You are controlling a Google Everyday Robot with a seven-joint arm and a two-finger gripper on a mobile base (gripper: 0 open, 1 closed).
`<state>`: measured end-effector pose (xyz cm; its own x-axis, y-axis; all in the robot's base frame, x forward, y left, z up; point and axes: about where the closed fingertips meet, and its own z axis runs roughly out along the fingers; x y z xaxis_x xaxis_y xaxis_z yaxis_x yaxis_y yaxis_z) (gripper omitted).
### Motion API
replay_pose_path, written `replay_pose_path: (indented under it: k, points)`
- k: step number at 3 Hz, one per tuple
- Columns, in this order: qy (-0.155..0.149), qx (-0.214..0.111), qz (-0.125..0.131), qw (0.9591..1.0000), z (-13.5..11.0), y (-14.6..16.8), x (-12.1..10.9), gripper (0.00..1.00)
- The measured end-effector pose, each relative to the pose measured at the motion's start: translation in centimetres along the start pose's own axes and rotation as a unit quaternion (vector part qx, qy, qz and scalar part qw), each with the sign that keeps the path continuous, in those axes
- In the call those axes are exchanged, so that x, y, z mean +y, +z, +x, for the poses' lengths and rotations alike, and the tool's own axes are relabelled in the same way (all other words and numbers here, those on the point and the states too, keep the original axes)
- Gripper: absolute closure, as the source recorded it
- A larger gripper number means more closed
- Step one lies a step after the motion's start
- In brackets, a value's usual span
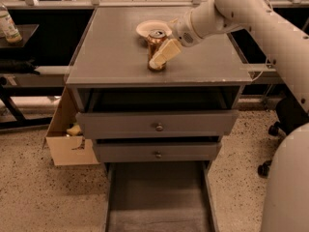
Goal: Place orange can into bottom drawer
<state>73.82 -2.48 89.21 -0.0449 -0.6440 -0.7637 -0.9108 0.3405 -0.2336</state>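
The orange can [153, 43] stands upright on the grey cabinet top [111, 52], just in front of a cream bowl [146, 29]. My gripper [161, 56] reaches in from the upper right on a white arm and sits against the can's right front side, above the level of the cabinet top. Its cream tip overlaps the can's right side. The bottom drawer [157, 202] is pulled out far toward me at floor level, and its flat grey floor is bare.
The top drawer [158, 127] is pulled out a little; the one below it [157, 154] has a round knob too. A cardboard box [67, 141] stands on the floor at the left, a bottle [8, 27] on a side table, chair wheels [270, 166] at the right.
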Motion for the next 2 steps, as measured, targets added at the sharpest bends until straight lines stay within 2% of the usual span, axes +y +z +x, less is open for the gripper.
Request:
replay_pose_path:
  k: [1,2]
  points:
    - [-0.004,-0.008,-0.011,0.9999,-0.68,0.82,0.16,0.18]
    - [-0.006,-0.014,-0.020,0.9997,-1.00,1.37,0.48,0.41]
